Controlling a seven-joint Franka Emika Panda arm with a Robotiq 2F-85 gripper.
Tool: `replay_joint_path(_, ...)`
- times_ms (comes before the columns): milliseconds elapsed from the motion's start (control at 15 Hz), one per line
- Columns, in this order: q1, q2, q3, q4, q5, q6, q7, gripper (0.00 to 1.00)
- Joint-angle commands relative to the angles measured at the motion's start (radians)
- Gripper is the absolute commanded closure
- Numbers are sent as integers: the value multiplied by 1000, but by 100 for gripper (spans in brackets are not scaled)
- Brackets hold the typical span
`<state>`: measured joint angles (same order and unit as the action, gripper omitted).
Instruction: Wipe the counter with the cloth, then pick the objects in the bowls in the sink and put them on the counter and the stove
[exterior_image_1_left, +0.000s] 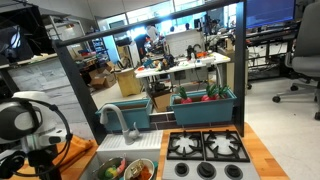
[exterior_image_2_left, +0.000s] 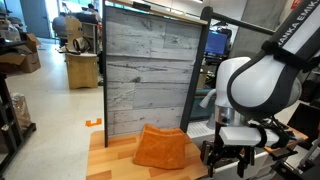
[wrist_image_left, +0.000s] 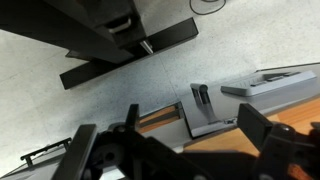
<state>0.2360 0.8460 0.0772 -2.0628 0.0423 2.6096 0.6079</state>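
Cloth (exterior_image_2_left: 163, 148) bunched in a heap on the wooden counter (exterior_image_2_left: 105, 160), just left of the gripper (exterior_image_2_left: 228, 168) in an exterior view. Jaws apart, empty, hanging low. My guess is it's lined up to grab the cloth for the wipe. Heap's long axis runs roughly left-right, with no clear pointing end. Bowl (exterior_image_1_left: 120, 168) of objects sits below the faucet (exterior_image_1_left: 115, 118), a later step.

A crumpled orange fabric cloth (exterior_image_2_left: 165, 148) lies heaped on the light wooden surface (exterior_image_2_left: 105, 162). In an exterior view, the sink (exterior_image_1_left: 152, 162) holds bowls (exterior_image_1_left: 115, 170) of red, green and orange objects (exterior_image_1_left: 137, 170). Just beside it sits a white stove with black burner grates (exterior_image_1_left: 207, 148).
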Motion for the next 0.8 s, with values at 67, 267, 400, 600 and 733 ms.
replay_joint_path(67, 68, -12, -42, 3, 26, 2, 11, 0)
replay_joint_path(267, 185, -44, -156, -13, -36, 31, 110, 0)
replay_joint_path(400, 234, -75, -236, -27, -67, 52, 174, 0)
replay_joint_path(600, 262, -110, -348, -35, -127, 76, 243, 0)
replay_joint_path(733, 158, -124, -292, 2, -117, 14, 146, 0)
